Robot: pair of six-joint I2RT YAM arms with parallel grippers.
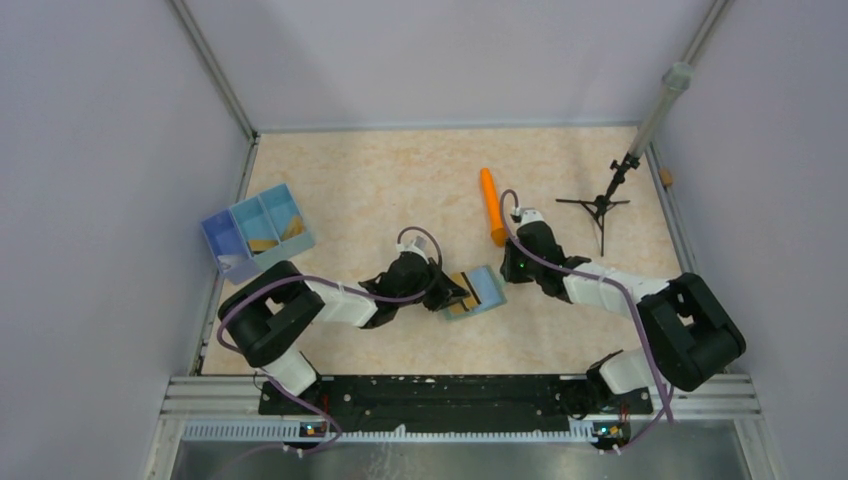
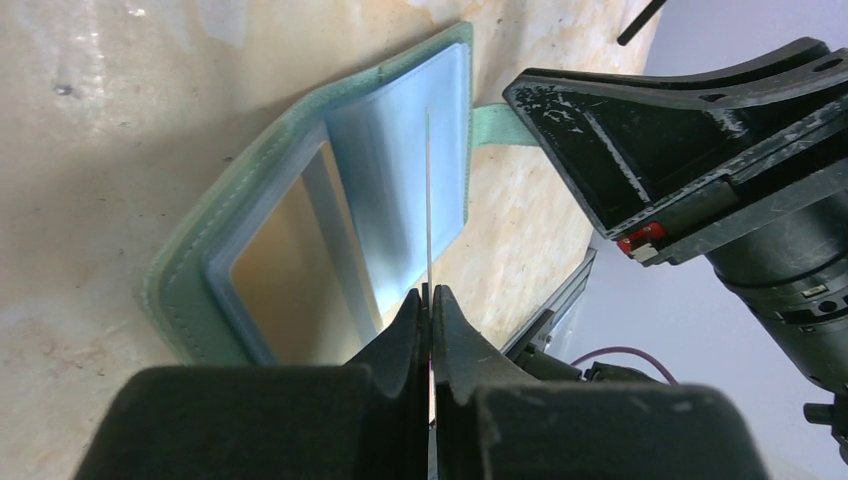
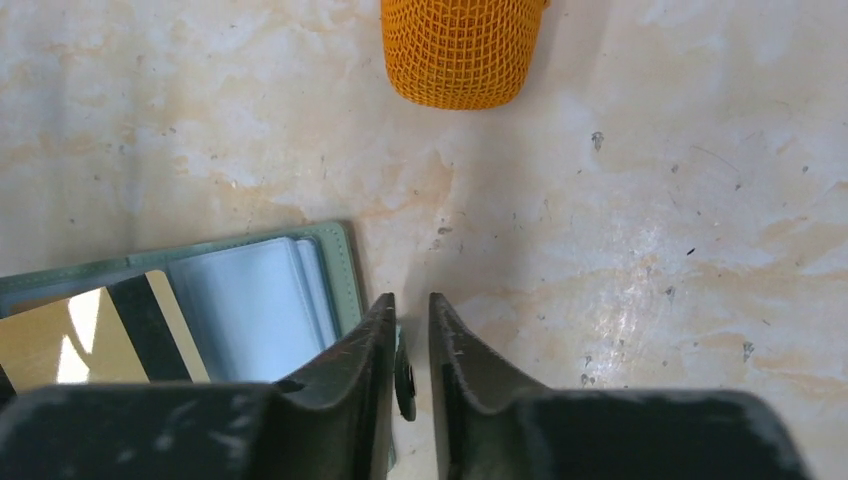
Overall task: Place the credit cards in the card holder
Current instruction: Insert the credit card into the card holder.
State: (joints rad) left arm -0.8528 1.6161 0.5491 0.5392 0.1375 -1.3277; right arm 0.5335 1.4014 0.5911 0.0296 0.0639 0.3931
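Left gripper (image 2: 430, 292) clenched on thin edge-on sheet (image 2: 428, 200), card or sleeve we cannot tell | right gripper (image 3: 410, 300) nearly closed around clasp tab (image 2: 495, 125) of open grey-green folding card holder (image 1: 488, 283), mid-frame in top view, grip unsure | gold-tan striped credit card (image 3: 90, 340) on it | risk: tab slips, holder shifts, card jams

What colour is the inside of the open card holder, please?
Pale blue inside the card holder, with a grey-green border; the left wrist view shows it best.

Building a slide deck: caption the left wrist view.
Left hand pinches a credit card edge-on, aimed at the pale blue sleeves of the open card holder.
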